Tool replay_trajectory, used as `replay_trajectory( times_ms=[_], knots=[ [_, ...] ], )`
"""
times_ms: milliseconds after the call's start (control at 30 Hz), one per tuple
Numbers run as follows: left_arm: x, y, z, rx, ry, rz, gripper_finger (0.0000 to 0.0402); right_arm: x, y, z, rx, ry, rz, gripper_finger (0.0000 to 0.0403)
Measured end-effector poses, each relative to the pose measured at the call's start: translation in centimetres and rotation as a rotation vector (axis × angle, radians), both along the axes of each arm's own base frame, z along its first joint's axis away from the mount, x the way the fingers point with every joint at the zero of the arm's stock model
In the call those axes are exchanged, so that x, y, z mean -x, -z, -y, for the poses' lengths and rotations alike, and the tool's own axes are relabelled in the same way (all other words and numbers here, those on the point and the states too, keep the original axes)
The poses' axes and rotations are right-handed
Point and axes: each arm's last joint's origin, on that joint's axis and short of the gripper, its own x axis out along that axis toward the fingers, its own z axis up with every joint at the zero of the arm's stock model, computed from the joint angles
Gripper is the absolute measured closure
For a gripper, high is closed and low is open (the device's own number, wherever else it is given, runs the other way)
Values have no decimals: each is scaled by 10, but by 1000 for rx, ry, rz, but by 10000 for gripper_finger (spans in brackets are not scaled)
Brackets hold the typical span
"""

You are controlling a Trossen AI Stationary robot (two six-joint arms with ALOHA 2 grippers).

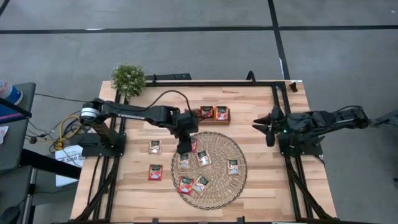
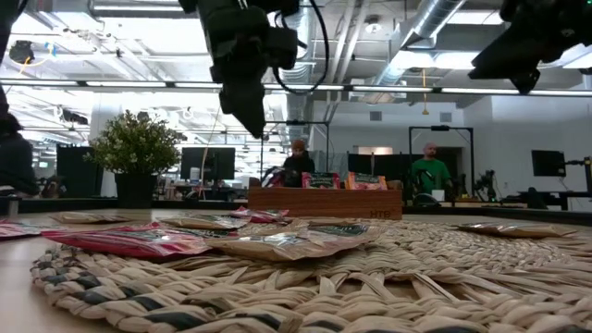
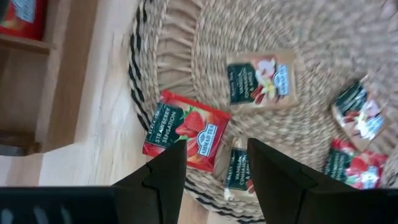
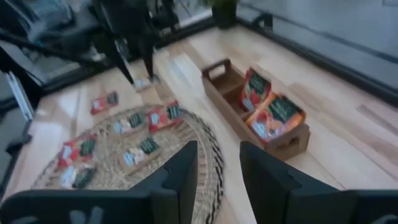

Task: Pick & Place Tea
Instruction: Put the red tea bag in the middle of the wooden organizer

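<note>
The left gripper (image 1: 184, 147) covers part of a red tea sachet (image 1: 193, 145) at the wicker mat's (image 1: 239, 183) far-left rim; the tray's (image 1: 214, 121) left compartment is partly hidden.

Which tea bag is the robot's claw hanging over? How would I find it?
Find the big round woven mat. At its edge nearest the wooden tray, under the open left gripper, lies a red strawberry sachet. The sachets beside it are beige.
</note>
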Motion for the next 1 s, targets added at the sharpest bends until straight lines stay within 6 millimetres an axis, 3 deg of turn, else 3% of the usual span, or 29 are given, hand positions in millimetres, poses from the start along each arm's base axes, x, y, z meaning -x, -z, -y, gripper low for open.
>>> replay_trajectory(
  times_ms=[533,733,1000],
  knots=[
    [-19,43,-2,-54,18,-89,240,26,33,4,-65,19,245,290],
    [-21,41,-10,-145,32,-61,240,27,33,4,-68,17,247,290],
    [-24,59,-29,-85,33,-112,240,27,34,4,-67,15,245,290]
  ],
)
